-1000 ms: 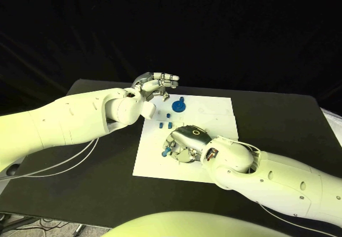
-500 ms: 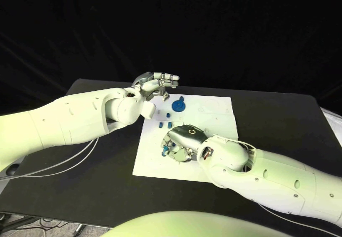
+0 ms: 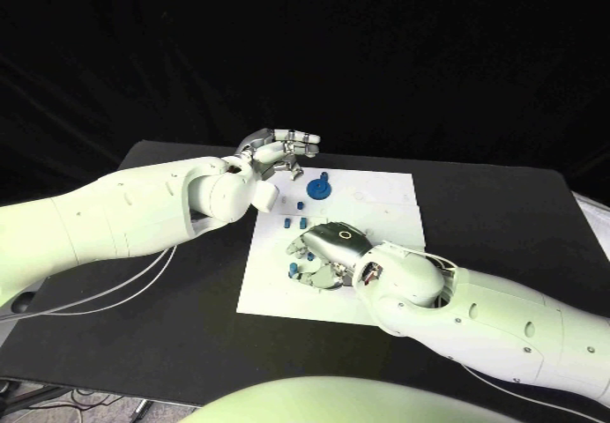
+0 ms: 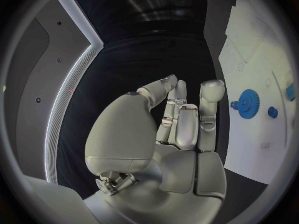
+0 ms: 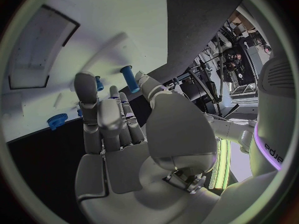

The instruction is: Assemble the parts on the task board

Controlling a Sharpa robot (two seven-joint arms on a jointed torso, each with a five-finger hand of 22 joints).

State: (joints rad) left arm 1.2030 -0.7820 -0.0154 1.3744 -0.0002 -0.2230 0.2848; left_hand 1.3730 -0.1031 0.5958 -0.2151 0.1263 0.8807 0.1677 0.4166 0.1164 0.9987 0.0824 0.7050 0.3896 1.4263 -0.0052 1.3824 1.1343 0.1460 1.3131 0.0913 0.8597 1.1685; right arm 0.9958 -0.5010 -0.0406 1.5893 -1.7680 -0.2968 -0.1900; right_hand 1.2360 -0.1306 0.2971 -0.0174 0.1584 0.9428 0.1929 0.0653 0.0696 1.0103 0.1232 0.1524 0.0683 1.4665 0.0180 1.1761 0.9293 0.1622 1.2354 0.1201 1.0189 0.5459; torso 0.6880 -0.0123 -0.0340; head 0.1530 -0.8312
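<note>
The white task board (image 3: pixel 382 198) lies in the middle of the table. My right hand (image 3: pixel 328 256) hovers low over its near left part, fingers spread and pointing down. A blue peg (image 3: pixel 295 263) lies on the board just off the fingertips; in the right wrist view this peg (image 5: pixel 129 75) sits beside the thumb tip, not gripped. A blue gear (image 3: pixel 318 188) and small blue pegs (image 3: pixel 300 207) lie further up the board. My left hand (image 3: pixel 273 150) hangs above the board's far left corner, fingers curled in on nothing (image 4: pixel 177 124).
Black table (image 3: pixel 152 291) surrounds the board on all sides. The left wrist view shows the gear (image 4: pixel 247 103) and a small blue peg (image 4: pixel 272 112) on the board (image 4: pixel 261 50). A recessed outline (image 5: pixel 37 45) marks the board beyond my right hand.
My right hand has barely moved, its fingers opening a little beside the blue peg. The left hand has stayed where it was.
</note>
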